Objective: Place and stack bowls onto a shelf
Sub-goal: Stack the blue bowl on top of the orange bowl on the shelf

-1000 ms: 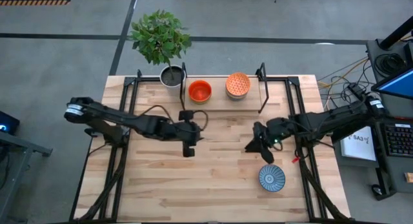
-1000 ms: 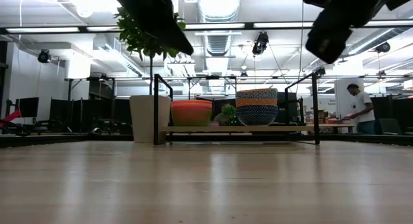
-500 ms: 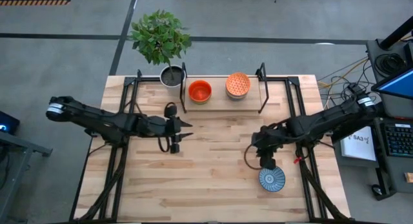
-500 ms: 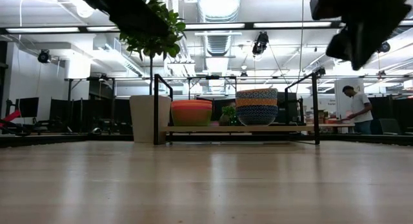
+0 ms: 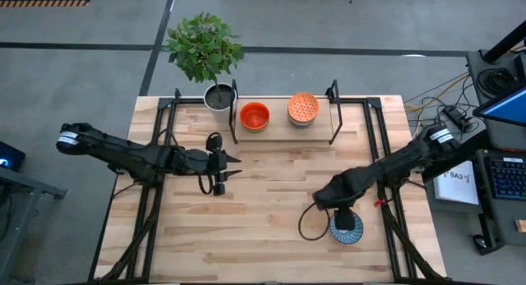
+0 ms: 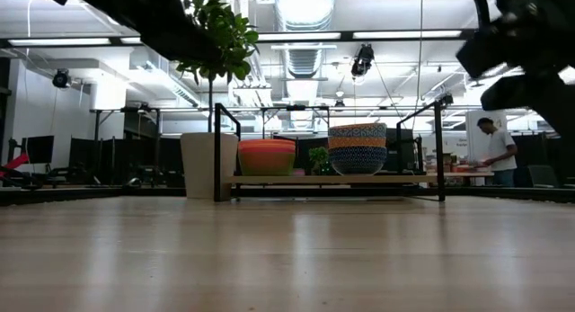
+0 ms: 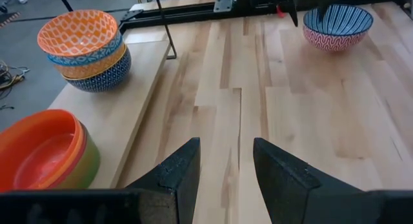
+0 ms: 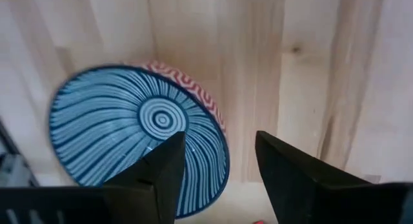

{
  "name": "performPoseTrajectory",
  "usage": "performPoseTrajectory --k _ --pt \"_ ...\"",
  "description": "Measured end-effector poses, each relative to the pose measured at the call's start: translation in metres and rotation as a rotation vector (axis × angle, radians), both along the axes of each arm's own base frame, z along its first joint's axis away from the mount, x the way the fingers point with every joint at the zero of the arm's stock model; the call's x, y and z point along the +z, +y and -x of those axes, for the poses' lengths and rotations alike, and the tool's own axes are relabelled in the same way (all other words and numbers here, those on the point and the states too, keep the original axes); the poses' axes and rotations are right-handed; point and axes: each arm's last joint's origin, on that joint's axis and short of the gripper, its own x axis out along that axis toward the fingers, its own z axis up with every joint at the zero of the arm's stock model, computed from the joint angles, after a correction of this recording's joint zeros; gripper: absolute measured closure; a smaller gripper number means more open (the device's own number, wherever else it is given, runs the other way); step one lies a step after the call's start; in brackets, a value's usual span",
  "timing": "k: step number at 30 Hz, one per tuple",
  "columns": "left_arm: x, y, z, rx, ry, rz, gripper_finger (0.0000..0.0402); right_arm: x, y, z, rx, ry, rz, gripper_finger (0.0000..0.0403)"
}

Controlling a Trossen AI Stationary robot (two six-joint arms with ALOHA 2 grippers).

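A blue-and-white patterned bowl (image 5: 352,234) (image 8: 129,140) stands on its base on the tabletop near the right front. My right gripper (image 5: 345,221) (image 8: 219,139) hangs open just above it, one finger over the bowl's inside and one outside its rim. On the shelf (image 5: 283,131) at the far side sit a red-orange stack of bowls (image 5: 255,116) (image 7: 42,150) and a dotted orange stack (image 5: 302,108) (image 7: 84,50). My left gripper (image 5: 237,165) (image 7: 226,150) waits open over the table's left middle, holding nothing.
A potted plant (image 5: 215,94) stands at the shelf's left end. Black upright posts (image 5: 334,112) frame the shelf. Bare wood lies between the two arms. A person (image 6: 497,150) stands far off in the room behind.
My right gripper has moved toward the table's near edge and down until it hangs over the blue-and-white bowl, which has stayed in place. My left gripper has drawn back toward the table's left edge and turned.
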Motion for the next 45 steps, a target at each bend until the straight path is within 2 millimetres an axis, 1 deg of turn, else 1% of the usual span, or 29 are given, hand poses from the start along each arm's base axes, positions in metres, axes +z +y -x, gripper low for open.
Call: performPoseTrajectory --k 4,7,10,13,15,16,18,20,23,25,28,30,33,36,40,43,45 --pt "-0.001 0.0 0.0 -0.004 0.004 -0.008 0.0274 -0.013 0.006 -0.003 0.018 0.062 0.025 0.0239" --pt "-0.001 0.0 0.0 -0.005 0.004 -0.01 0.0274 -0.022 0.007 -0.005 0.02 0.093 0.04 0.0261" --pt "-0.001 0.0 0.0 -0.005 0.004 -0.011 0.0274 -0.027 0.008 -0.007 0.032 0.112 0.047 0.0295" --pt "-0.001 0.0 0.0 -0.005 0.004 -0.011 0.0274 -0.029 0.008 -0.007 0.046 0.127 0.026 0.0343" --pt "-0.001 0.0 0.0 -0.005 0.004 -0.011 0.0274 -0.027 0.008 -0.007 0.055 0.125 0.005 0.0378" --pt "-0.001 0.0 0.0 -0.005 0.005 -0.011 0.0274 -0.026 0.007 -0.006 0.049 0.127 -0.006 0.0384" --pt "-0.001 0.0 0.0 -0.005 0.004 -0.011 0.0274 -0.02 0.004 -0.008 0.015 0.116 -0.045 0.0387" --pt "-0.001 0.0 0.0 -0.005 0.004 -0.011 0.0274 -0.011 -0.003 -0.012 -0.042 0.106 -0.095 0.0389" --pt "-0.001 0.0 0.0 -0.005 0.005 -0.011 0.0274 0.01 -0.018 -0.028 -0.113 0.03 -0.156 0.0389" --pt "-0.001 0.0 0.0 0.0 0.005 -0.014 0.0274 0.027 -0.034 -0.04 -0.156 -0.037 -0.172 0.0389" --pt "-0.001 0.001 0.0 0.036 0.005 -0.049 0.0274 0.057 -0.067 -0.058 -0.229 -0.146 -0.173 0.039" --pt "-0.002 0.002 0.001 0.059 0.012 -0.064 0.0274 0.078 -0.095 -0.067 -0.295 -0.212 -0.146 0.039" --pt "-0.003 0.003 0.002 0.064 0.033 -0.071 0.0274 0.105 -0.143 -0.072 -0.43 -0.286 -0.078 0.039" --pt "-0.004 0.003 0.002 0.066 0.037 -0.067 0.0274 0.128 -0.194 -0.066 -0.586 -0.336 0.01 0.039" --pt "-0.004 0.003 0.003 0.066 0.04 -0.066 0.0274 0.15 -0.255 -0.049 -0.767 -0.387 0.229 0.039" --pt "-0.004 0.003 0.003 0.066 0.043 -0.067 0.0274 0.158 -0.292 -0.033 -0.863 -0.396 0.309 0.039" --pt "-0.004 0.003 0.003 0.066 0.043 -0.067 0.0274 0.159 -0.31 -0.023 -0.916 -0.385 0.317 0.039"
